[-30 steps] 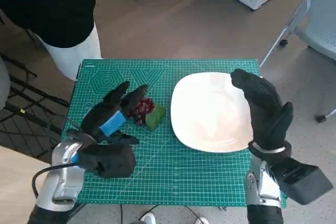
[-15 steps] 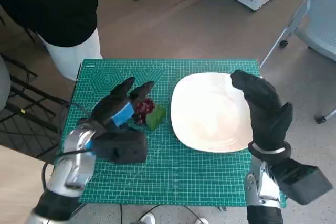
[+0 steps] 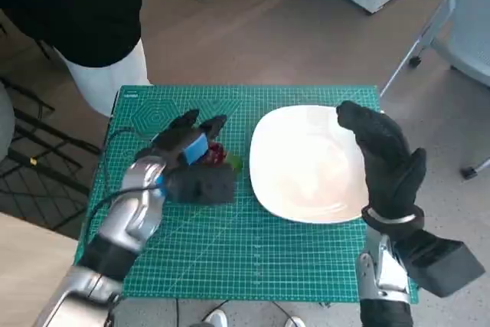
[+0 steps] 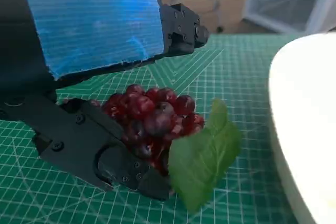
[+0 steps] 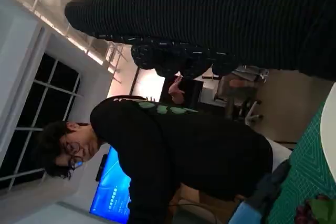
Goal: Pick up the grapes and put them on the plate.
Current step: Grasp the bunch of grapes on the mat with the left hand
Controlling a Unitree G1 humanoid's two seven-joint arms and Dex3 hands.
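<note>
Left hand (image 3: 186,160) lies low over the grapes (image 3: 213,154), its blue-taped back up and its black fingers (image 4: 181,24) spread above and past the bunch. In the left wrist view a lower black part of the hand sits against the near side of the grapes (image 4: 152,116) while the upper fingers arch over them with a gap between — the hand brackets the bunch, but whether it actually grips it I cannot tell. The grapes rest on the mat, just beside the plate and not on it.

By size: the green cutting mat (image 3: 253,250) covers the table top (grid lines and printed shapes show on it). The white plate (image 3: 306,166) sits on the mat's right half, square with rounded corners, and bare. A person (image 3: 76,13) in a black top stands at the table's far left corner; the right wrist view shows the same person (image 5: 173,156) standing upright, sideways in the tilted picture. The right hand (image 3: 387,162), in its knitted glove, hangs over the plate's right rim with fingers loosely extended, nothing in it. Smallest — the dark red bunch with one green leaf (image 4: 205,161) at its plate-facing side, the leaf's tip close to the plate's rim.
</note>
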